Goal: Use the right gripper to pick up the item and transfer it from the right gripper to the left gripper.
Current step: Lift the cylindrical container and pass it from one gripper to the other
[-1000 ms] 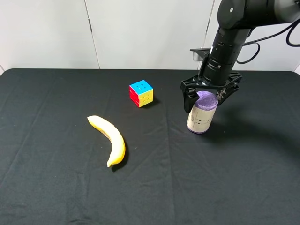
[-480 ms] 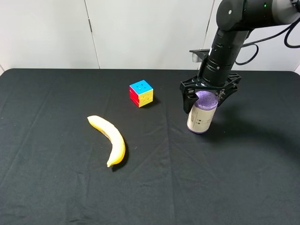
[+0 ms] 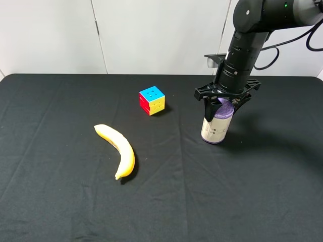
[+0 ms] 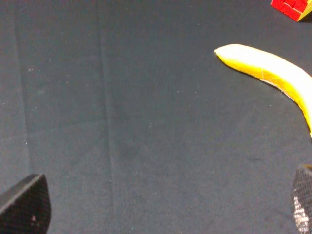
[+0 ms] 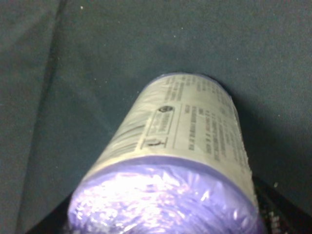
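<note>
Change: We are seeing that the right gripper (image 3: 220, 108), which was standing a moment ago with its claws spread wide around the top of the item (image 3: 216, 131), is now drawing them in against the purple upper end.
Meaning for the task: We are judging that the pick-up grasp is just being made. The lifting and the hand-over are not yet done.
Claw: It is clenching on the item from above. The black fingers are pressing on both sides of the top part, and the cream label below them is staying free.
Place of the item: It is standing upright on the black table (image 3: 60, 201), right of the middle. It is right of the puzzle cube (image 3: 152, 100) and a little nearer, and well apart from the banana (image 3: 118, 148). Its bottom is still resting on the cloth.
Left gripper (image 4: 163, 207): Its tips are standing far apart and holding nothing. It is looking down on bare cloth beside the banana, and the high view is not showing it.
Next move, as we are judging: The right arm is needing to lift straight up and carry the item toward the left.
Risk: The grasp is sitting high on the crinkled end, so we are fearing that the item may tilt.
</note>
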You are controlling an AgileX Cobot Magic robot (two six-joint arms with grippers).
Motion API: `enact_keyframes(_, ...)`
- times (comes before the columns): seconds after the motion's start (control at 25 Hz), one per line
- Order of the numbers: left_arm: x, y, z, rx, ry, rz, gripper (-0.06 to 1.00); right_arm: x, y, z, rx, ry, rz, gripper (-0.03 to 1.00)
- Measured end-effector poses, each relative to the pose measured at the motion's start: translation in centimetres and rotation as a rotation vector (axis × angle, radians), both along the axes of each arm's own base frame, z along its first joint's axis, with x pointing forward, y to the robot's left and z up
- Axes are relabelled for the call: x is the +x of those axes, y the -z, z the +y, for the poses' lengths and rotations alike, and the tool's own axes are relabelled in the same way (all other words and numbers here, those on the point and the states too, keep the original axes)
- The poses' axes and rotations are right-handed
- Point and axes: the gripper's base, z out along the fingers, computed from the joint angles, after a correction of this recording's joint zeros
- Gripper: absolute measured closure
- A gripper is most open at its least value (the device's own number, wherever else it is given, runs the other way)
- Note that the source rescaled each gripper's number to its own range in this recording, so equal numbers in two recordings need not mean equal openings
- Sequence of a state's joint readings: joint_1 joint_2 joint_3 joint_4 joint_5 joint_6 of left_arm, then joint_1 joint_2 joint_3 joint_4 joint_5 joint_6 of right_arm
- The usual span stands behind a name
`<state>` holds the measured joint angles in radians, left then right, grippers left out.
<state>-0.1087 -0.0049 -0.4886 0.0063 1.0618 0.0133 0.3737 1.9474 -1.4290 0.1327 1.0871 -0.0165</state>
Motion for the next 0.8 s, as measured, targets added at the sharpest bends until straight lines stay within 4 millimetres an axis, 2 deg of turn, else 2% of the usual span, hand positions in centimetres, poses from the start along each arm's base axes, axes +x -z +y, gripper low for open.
enact_keyframes(0.28,0.0,0.0,0.0,0.0,0.0,0.0,-0.01,0.5,-1.2,0.2,0.005,-0.006,-0.012,0.91)
enact_keyframes(0.56,0.0,0.0,0.0,0.0,0.0,0.0,-0.01,1.8,-5.8,0.8,0.045,-0.011,-0.102,0.91)
enact_keyframes(0.8,0.0,0.0,0.0,0.0,0.0,0.0,-0.01,0.9,-9.2,0.5,0.08,-0.01,-0.178,0.91)
